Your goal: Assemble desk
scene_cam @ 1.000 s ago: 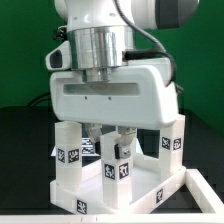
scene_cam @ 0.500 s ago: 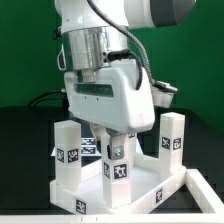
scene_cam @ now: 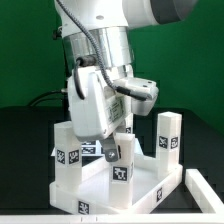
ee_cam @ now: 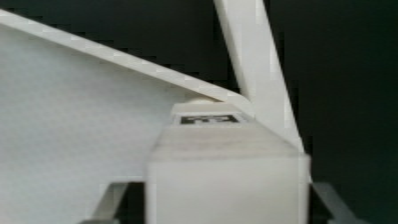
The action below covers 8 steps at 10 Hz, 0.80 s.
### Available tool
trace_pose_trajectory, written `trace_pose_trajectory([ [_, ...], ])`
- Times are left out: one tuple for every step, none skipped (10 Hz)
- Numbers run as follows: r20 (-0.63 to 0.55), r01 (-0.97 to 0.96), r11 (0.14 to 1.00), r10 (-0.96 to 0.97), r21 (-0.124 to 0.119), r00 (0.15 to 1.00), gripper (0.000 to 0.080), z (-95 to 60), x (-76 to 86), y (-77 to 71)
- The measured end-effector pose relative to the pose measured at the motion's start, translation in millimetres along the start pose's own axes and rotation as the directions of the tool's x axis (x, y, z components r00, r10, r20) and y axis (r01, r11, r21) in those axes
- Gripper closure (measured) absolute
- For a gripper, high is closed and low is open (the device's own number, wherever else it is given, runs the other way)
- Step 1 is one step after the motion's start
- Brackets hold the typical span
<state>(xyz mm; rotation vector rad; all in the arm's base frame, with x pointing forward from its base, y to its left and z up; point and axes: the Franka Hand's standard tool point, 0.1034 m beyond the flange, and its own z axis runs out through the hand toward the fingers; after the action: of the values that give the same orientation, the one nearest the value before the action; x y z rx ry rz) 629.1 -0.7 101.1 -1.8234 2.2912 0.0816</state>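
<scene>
Since the earlier frame the wrist has turned. The gripper (scene_cam: 112,150) sits over the near leg (scene_cam: 122,166). We see its fingers (ee_cam: 111,200) either side of that leg, but cannot tell if they clamp it. The desk (scene_cam: 110,190) rests upside down on the table (scene_cam: 25,150), legs up.

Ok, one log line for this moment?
step: leg fitting | gripper: around white square-section leg, grip unclear | white rimmed plastic tabletop: four legs upright in view
</scene>
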Motion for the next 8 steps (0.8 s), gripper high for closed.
trace_pose_trajectory([
  [-0.013, 0.137, 0.991, -0.137, -0.009, 0.991, 0.0287, 0.8, -4.1, 1.5],
  [-0.010, 0.351, 0.936, -0.351, -0.024, 0.936, 0.0192, 0.3, -9.8, 1.3],
  [0.001, 0.468, 0.882, -0.469, -0.047, 0.883, 0.0192, 0.3, -15.4, 3.7],
  [0.002, 0.530, 0.847, -0.530, -0.046, 0.848, 0.0157, 0.4, -13.4, 3.1],
  [0.005, 0.582, 0.812, -0.582, -0.046, 0.813, 0.0157, 0.5, -12.7, 3.1],
  [0.007, 0.627, 0.778, -0.627, -0.046, 0.779, 0.0151, 0.7, -12.9, 3.2],
  [-0.002, 0.751, 0.657, -0.753, -0.058, 0.658, 0.0151, 0.7, -12.0, 3.1],
  [-0.027, 0.871, 0.484, -0.875, -0.087, 0.484, 0.0150, 1.0, -12.9, 2.4],
])
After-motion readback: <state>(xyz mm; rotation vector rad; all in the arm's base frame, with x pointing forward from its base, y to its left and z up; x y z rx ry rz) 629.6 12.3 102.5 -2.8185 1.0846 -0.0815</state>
